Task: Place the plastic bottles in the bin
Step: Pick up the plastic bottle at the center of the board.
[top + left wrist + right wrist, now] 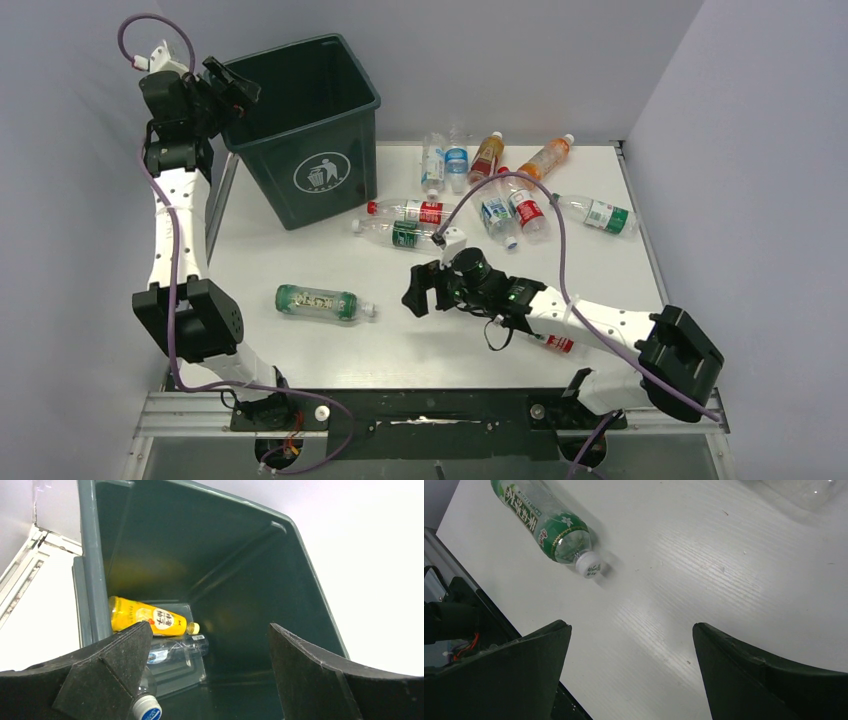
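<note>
The left gripper (209, 628) hangs over the left side of the bin (290, 150). Its jaws are spread wide with nothing between them, and the dark inside of the bin and bottles on its floor show in the gap. On the bin's floor lie a yellow bottle (150, 620) and, just beside it, a clear bottle (177, 647). A blue-capped bottle (147, 711) shows right under the gripper's left finger; whether it touches the finger or is already down inside the bin I cannot tell. So at least two bottles are in, which I judge to be a small part of the job. The bin stands at the far left of the surface (330, 350), and most of the work lies outside it. A green-label bottle (318, 302) lies alone on its side near the left arm. A red-label bottle (410, 211) and a second green bottle (395, 233) lie just right of the bin. A loose cluster of roughly seven more, an orange bottle (487, 155) among them, spreads along the far edge and toward the right. The right gripper (631, 627) hovers low over bare surface in the middle, jaws wide and empty, with the lone green-label bottle a little to its left, likely the next to go.
</note>
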Robot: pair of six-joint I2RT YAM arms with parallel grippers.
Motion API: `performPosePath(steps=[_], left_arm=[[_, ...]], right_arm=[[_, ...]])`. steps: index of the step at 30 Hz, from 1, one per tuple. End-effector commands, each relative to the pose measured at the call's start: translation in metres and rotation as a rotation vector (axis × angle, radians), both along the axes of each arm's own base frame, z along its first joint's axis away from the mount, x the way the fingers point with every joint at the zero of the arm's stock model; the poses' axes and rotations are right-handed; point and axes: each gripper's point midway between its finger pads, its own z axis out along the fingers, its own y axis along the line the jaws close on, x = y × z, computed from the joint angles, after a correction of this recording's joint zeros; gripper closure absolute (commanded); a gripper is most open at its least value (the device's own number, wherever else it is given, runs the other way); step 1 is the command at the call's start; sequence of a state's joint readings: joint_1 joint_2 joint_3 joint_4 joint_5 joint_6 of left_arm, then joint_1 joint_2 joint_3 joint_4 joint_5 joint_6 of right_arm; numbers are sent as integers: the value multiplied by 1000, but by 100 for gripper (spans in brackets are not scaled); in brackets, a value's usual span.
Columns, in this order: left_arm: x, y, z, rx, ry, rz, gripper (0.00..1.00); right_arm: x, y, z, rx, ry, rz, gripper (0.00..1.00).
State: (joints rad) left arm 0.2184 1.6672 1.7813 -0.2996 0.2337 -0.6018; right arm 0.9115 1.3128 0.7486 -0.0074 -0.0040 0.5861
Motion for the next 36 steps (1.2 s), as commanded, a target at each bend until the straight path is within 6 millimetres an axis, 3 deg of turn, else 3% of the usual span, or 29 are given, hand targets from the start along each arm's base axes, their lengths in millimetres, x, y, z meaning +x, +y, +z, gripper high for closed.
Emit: performPosePath(steps=[1, 9, 16, 24, 30, 36], left_arm=[[-25, 2, 34, 23, -34, 14, 13], [-54, -10, 66, 33, -89, -16, 13], [-85, -25, 72, 6, -119, -51, 13], [-113, -40, 52, -15, -88, -96, 13], [-123, -46, 25, -19, -34, -124, 13], [-131, -49, 11, -19, -9, -135, 13]], right_arm=[[5, 26, 29, 66, -75, 56, 2], [8, 44, 17, 41, -89, 129, 2], [9, 65, 19, 48, -132, 217, 2], [0, 105, 13, 32, -173, 356, 2], [3, 132, -2, -24, -210, 422, 2], [7, 146, -19, -99, -228, 474, 1]])
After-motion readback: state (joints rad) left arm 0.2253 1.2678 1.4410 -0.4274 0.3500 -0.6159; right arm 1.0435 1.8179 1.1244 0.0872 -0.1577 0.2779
